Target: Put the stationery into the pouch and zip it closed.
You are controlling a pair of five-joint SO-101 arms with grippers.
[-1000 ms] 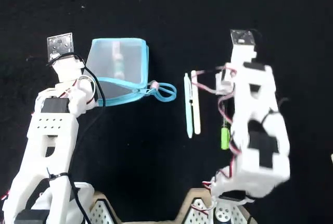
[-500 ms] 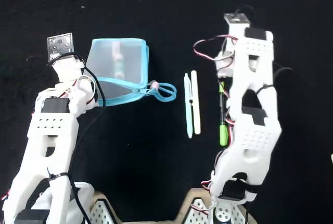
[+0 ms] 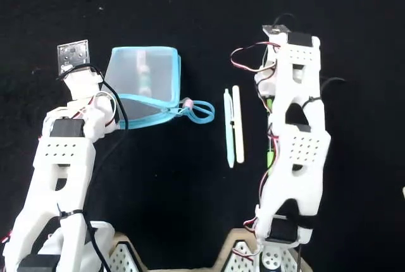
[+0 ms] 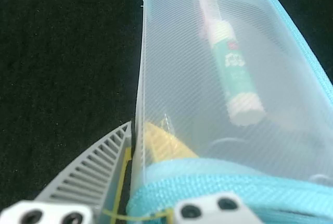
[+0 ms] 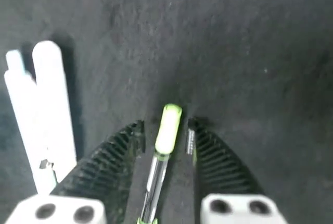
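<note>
Straddling the slim lime-green plastic pen, my right gripper stands open, gripping nothing; the pen lies on the black table between its jaws, lengthwise along my reach. My left gripper clamps an edge of the translucent blue-trimmed pouch.

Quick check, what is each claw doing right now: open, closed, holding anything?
Left claw: closed on the edge of the pouch.
Right claw: open, jaws either side of the green pen, not gripping it.
</note>
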